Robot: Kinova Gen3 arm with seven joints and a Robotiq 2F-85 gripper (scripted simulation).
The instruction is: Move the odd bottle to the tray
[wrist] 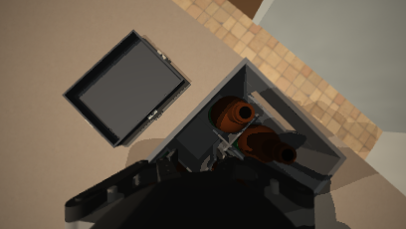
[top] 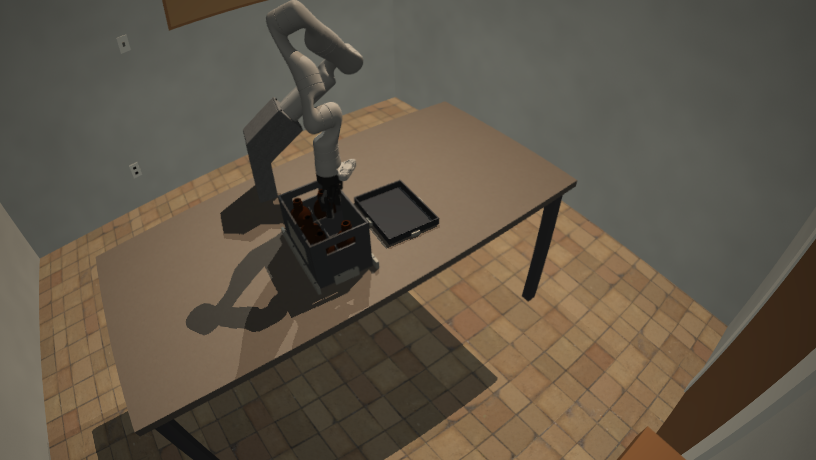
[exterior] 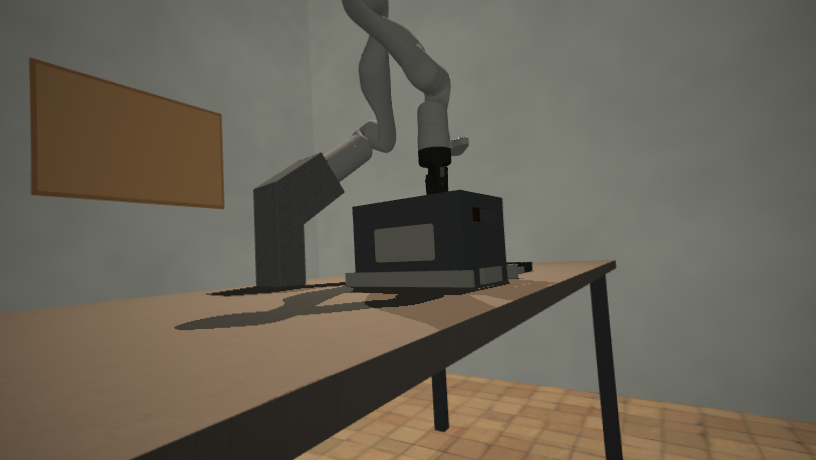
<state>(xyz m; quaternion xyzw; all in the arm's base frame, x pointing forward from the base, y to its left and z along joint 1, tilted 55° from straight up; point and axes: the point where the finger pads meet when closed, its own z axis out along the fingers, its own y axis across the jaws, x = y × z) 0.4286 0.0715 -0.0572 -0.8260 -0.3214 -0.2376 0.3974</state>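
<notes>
The dark crate (top: 342, 267) (exterior: 408, 214) (wrist: 198, 110) stands on the table with brown bottles in it. One bottle (top: 346, 226) (wrist: 226, 116) is in the front right part; another bottle (top: 311, 229) (wrist: 256, 141) is on the left side. A bottle (top: 298, 212) is at the back left, and one more bottle (top: 318, 205) is beside the fingers. My gripper (top: 329, 209) (wrist: 197, 154) points down into the crate's top, partly open, with no bottle seen between its fingers. Its body hides part of the crate in the wrist view. Neck differences cannot be told. The tray (top: 400, 211) (wrist: 131, 90) bears no bottle.
The tray lies close to the crate's right side in the top view. The crate's walls and inner dividers (wrist: 229, 144) stand close around the fingers. The table's front edge (top: 354, 311) runs in front of the crate. The robot's base (top: 265, 142) (exterior: 280, 234) stands behind it.
</notes>
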